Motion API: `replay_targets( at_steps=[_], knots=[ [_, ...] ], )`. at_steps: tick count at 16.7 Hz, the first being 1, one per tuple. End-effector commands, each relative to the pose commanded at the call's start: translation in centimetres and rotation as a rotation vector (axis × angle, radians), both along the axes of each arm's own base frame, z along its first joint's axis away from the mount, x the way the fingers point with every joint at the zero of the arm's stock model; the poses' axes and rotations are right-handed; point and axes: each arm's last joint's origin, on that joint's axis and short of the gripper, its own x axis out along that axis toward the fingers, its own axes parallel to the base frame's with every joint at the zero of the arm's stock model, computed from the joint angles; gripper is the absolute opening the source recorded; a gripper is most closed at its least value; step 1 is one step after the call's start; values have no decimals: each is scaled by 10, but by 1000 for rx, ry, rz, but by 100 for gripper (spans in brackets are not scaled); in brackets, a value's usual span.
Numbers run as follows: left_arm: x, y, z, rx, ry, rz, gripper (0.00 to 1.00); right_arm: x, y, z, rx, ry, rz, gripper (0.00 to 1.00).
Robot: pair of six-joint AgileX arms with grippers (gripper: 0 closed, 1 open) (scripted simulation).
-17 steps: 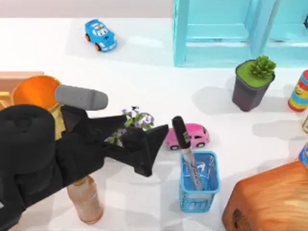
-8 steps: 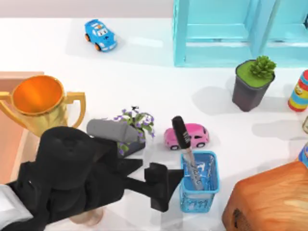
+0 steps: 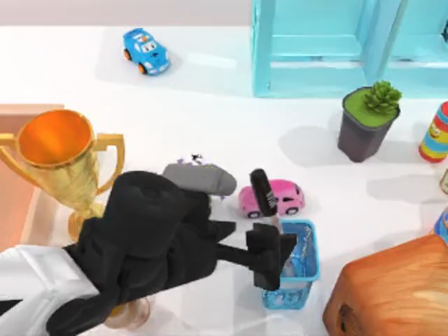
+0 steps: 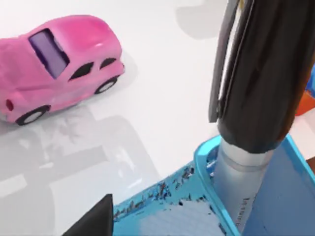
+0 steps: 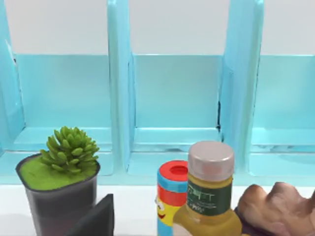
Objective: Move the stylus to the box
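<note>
Reaching for the stylus (image 3: 264, 194), left gripper (image 3: 269, 255) at the blue mesh cup (image 3: 302, 276).
Left to right: salmon box (image 3: 14, 189) at the table's left edge, gold trophy (image 3: 59, 164) just beside it. Jaw state: cannot tell. Stylus stands tilted in the cup, cap up, pink toy car (image 3: 280, 197) close behind. Risks: fingers catching the rim and tipping the cup; the trophy blocking the carry.

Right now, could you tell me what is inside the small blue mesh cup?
The stylus stands tilted in the blue mesh cup, black cap up, barrel down inside. The left claw reaches over the rim and covers part of the inside, so anything else there is hidden.
</note>
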Motion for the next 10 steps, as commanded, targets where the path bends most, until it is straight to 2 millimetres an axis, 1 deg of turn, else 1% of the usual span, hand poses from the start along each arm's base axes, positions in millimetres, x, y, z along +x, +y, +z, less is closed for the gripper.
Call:
replay_targets(
  at_steps=[5,8,10],
  knots=[
    [19,-30,-26,0,0,0,100,0,0,0,0,0,0,100],
    [25,-38,-38,0,0,1,100,0,0,0,0,0,0,100],
    [25,-39,-39,0,0,1,100,0,0,0,0,0,0,100]
  ],
)
